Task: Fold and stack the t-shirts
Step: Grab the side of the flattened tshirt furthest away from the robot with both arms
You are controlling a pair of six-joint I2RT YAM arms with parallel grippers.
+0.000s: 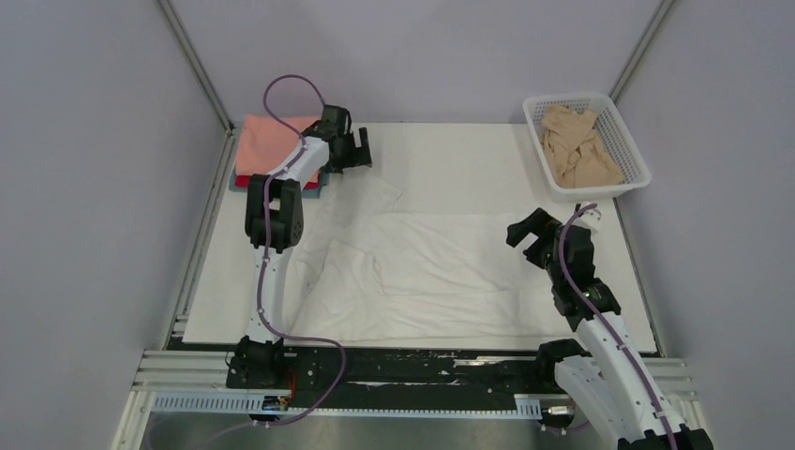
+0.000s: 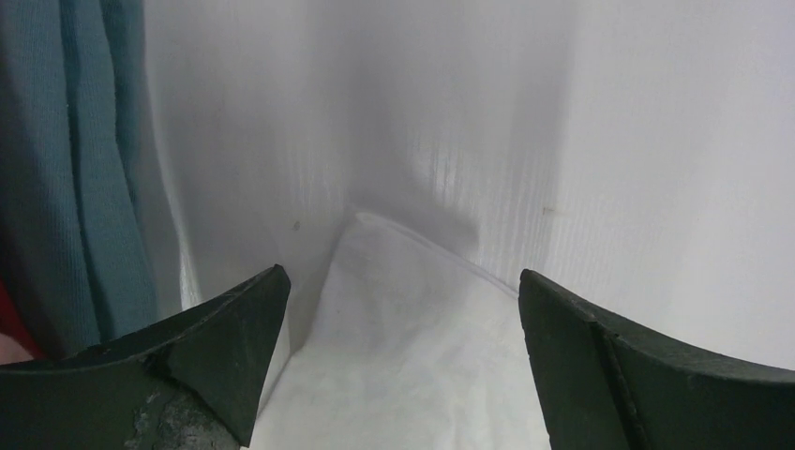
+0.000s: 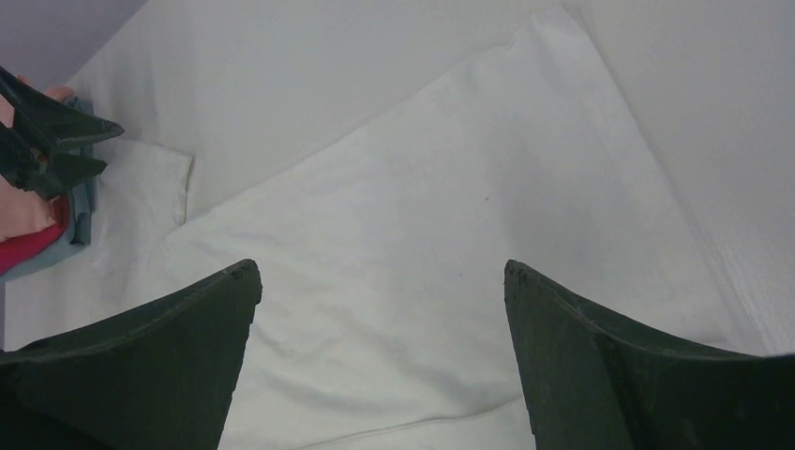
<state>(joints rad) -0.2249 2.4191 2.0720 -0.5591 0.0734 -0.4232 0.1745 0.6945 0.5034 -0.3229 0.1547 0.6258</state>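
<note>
**Top view.** The left gripper (image 1: 361,153) hangs with its jaws spread wide and nothing between them. Just behind it and to its left sits the stack (image 1: 277,164) of folded shirts. The pink shirt (image 1: 272,141) is on top, and red and grey-blue edges show underneath. The left arm crosses over the stack's near corner and hides part of it.

Below and ahead of this gripper lies a sleeve of the white shirt (image 1: 422,267). This shirt is spread out and wrinkled on the table (image 1: 450,150), between the two grippers.

The right gripper (image 1: 523,244) is also spread wide and empty, over the shirt's right edge. Well beyond it and to its right stands the basket (image 1: 626,139). It holds only the crumpled tan shirt (image 1: 574,142).

**Left wrist view.** The left gripper (image 2: 403,366) shows both fingers (image 2: 216,356) far apart and gripping nothing. Between them and a little ahead lies a corner of the white shirt (image 2: 412,337), flat on the table (image 2: 656,141). Close by the left finger rises the side of the stack. The grey-blue shirt (image 2: 84,187) shows there, with a sliver of the red shirt (image 2: 7,323) at the frame's edge.

**Right wrist view.** The right gripper (image 3: 384,356) is spread wide above the white shirt (image 3: 422,216), clear of the cloth, which fills the space between and ahead of the fingers (image 3: 141,366). Far ahead to its left the shirt's sleeve ends beside the stack (image 3: 37,230), where pink, red and grey-blue layers show. The left gripper (image 3: 80,145) stands over the stack's edge. Bare table (image 3: 281,75) lies beyond the shirt.
</note>
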